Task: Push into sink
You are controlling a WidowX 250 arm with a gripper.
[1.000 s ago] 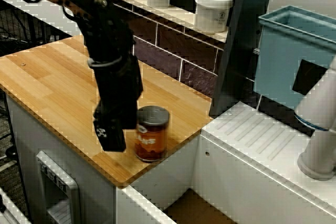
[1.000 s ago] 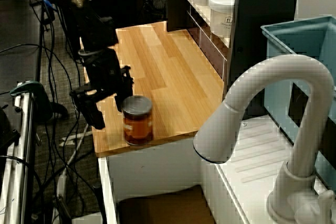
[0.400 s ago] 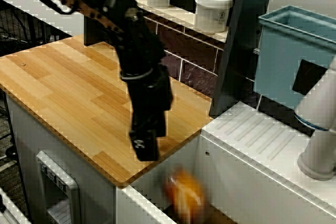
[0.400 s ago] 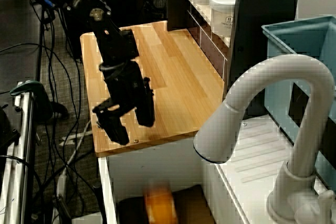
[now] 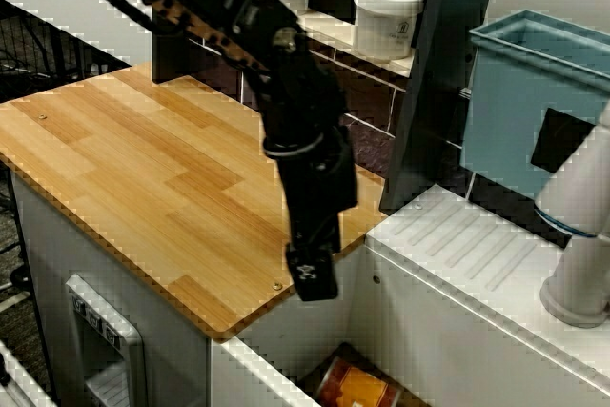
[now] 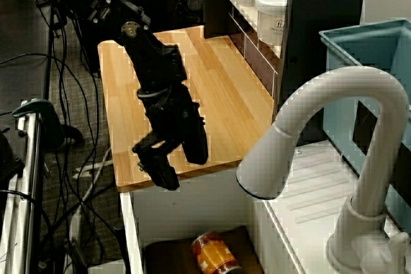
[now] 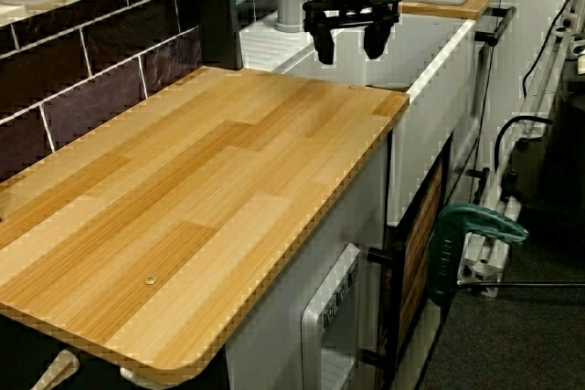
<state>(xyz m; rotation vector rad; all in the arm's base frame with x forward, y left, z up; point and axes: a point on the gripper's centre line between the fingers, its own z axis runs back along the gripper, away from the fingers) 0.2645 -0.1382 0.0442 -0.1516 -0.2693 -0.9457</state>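
Front view along the counter: we find the gripper [image 5: 315, 274] hanging over the right edge of the wooden countertop [image 5: 143, 178], fingers pointing down, grasping nothing. The can [image 5: 355, 386] lies on its side on the brown floor of the sink [image 5: 315, 335], below and right of the gripper.

Faucet-side view: we see the gripper [image 6: 172, 158] released, its two fingers [image 6: 160, 168] spread apart above the counter's near edge. The can [image 6: 215, 253] rests tilted in the sink [image 6: 164, 255], left of the white faucet [image 6: 334, 126].

Countertop-length view: we note the gripper [image 7: 352, 38] open at the far end, above the sink's white wall [image 7: 430, 89]; the can is hidden.
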